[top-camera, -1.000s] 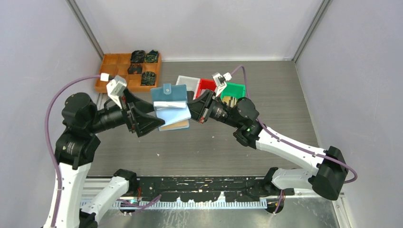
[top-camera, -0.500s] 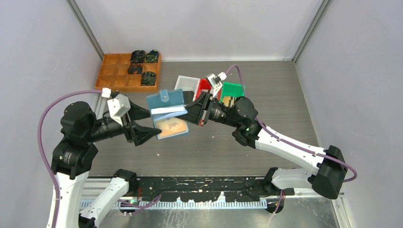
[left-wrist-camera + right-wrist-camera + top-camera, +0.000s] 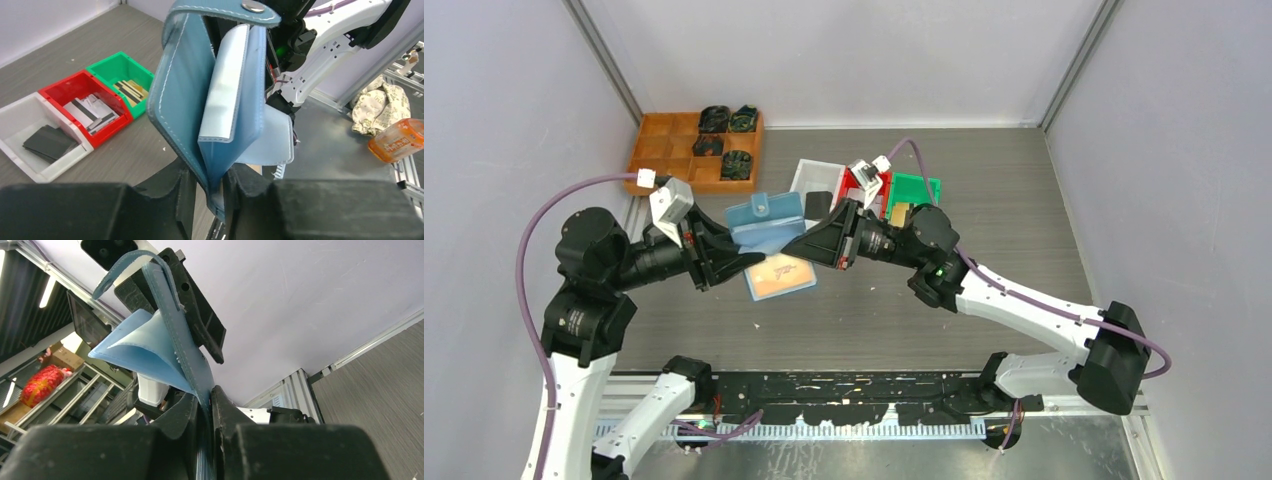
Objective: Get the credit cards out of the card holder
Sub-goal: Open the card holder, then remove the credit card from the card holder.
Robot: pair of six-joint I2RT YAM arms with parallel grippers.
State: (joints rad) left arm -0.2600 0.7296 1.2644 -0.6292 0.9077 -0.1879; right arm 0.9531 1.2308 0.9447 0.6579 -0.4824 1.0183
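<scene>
The slate-blue card holder (image 3: pixel 764 216) hangs open above the table between my two grippers. Its flap with the snap tab (image 3: pixel 252 6) points up. My left gripper (image 3: pixel 752 259) (image 3: pixel 211 187) is shut on the holder's left edge, with both pads against the blue material. From the other side, my right gripper (image 3: pixel 792 246) (image 3: pixel 205 401) is shut on the holder's opposite edge (image 3: pixel 172 310). A tan-orange credit card (image 3: pixel 782 277) shows face-up in a pale blue pocket hanging below the holder. More tan cards (image 3: pixel 129 90) lie in the green bin.
Behind the holder stand a white bin (image 3: pixel 805 172) with a dark flat item, a red bin (image 3: pixel 858 174) and a green bin (image 3: pixel 922 186). A wooden compartment tray (image 3: pixel 664 150) with dark objects sits at the back left. Side walls close in on both sides.
My left gripper, wide open a second ago, has closed onto the holder's edge. The right arm has shifted the holder down and to the left, and the card pocket now hangs lower.
</scene>
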